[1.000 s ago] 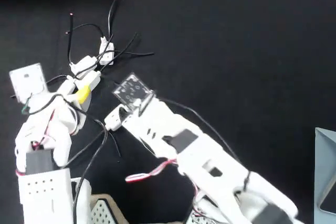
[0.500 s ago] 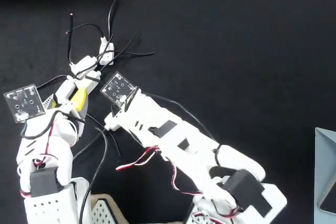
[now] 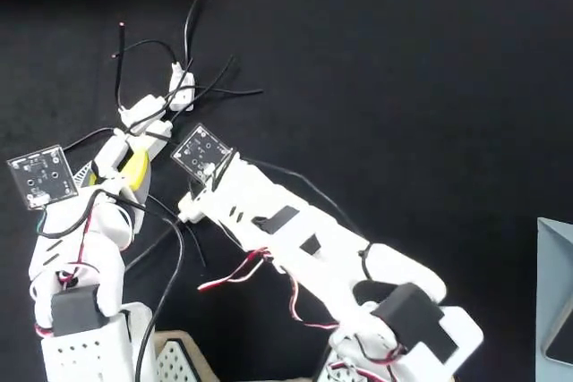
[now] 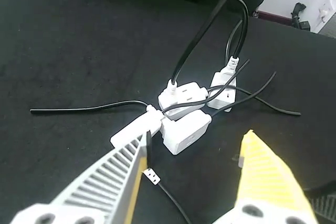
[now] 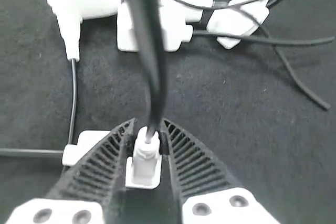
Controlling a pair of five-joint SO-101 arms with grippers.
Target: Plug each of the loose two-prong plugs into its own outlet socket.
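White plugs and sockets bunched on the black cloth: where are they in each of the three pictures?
High view: white cluster upper left, just beyond both arms' tips.
Left wrist view: ahead of the left arm's open jaws.
Right wrist view: beyond the jaws gripping a white plug.
Shared landmark: thin black cables spreading from the cluster.

The black table [image 3: 430, 87] holds clustered white plugs [image 4: 185, 131] and black cables [image 4: 79, 109].

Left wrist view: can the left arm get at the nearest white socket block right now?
Probably yes: the left gripper is open just short of the socket block, with only thin black cables around it.
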